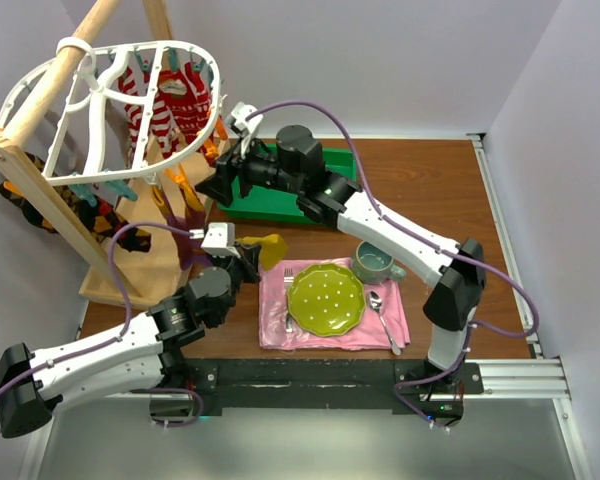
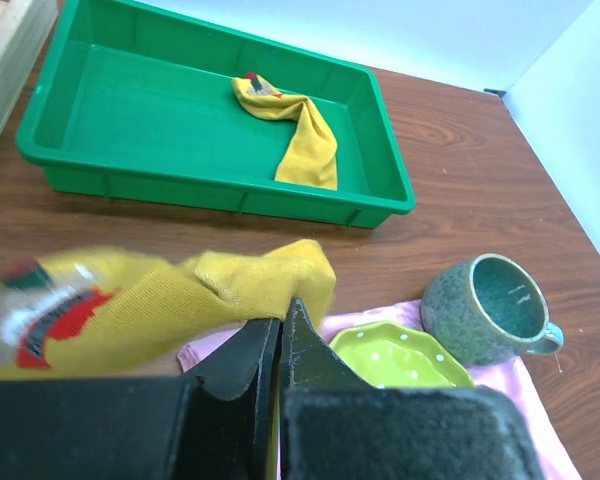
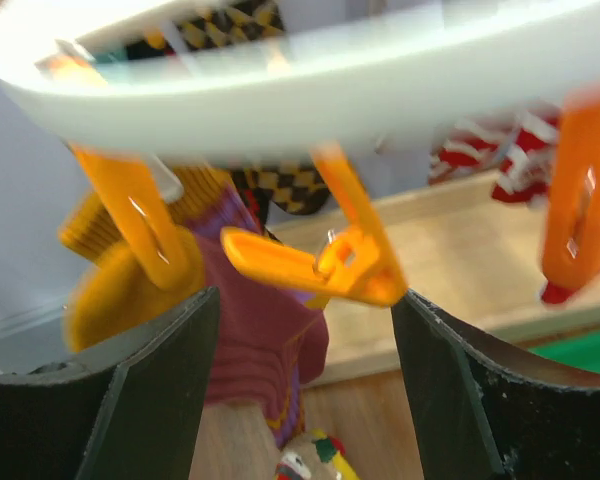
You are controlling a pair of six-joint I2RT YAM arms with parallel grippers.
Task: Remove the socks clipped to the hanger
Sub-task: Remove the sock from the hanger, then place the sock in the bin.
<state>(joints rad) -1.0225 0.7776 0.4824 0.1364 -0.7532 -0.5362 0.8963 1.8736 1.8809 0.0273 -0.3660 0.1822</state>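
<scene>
**Ana:** What is furthest left?

**Ben:** The white hanger [image 1: 130, 110], looped over the pole of a wooden rack [image 1: 40, 180], up and to the left of both pincers. Red-and-white striped socks [image 1: 165, 110] dangle from it. A dark argyle sock [image 1: 25, 205] shows at the rack's low left end.

**Ana:** And the left pincer?

**Ben:** The left pincer [image 2: 280, 318] is squeezed together on a mustard sock [image 2: 160, 300], which bunches out above the bench [image 2: 460, 180]. Ahead of it sits a green tray [image 2: 220, 195] with a second mustard sock [image 2: 305, 140] lying inside. To its right are a green plate [image 2: 400, 358] on a pink napkin [image 2: 510, 385] and, just beyond, a mug [image 2: 485, 305].

**Ana:** The right one?

**Ben:** The right pincer [image 3: 305, 300] stands apart just under the hanger's rim. Its fingers [image 3: 150, 390] are on either side of an orange clip [image 3: 325, 262]; whether they touch it I cannot tell. A maroon sock [image 3: 265, 325] hangs right behind that clip, between the fingers.
</scene>
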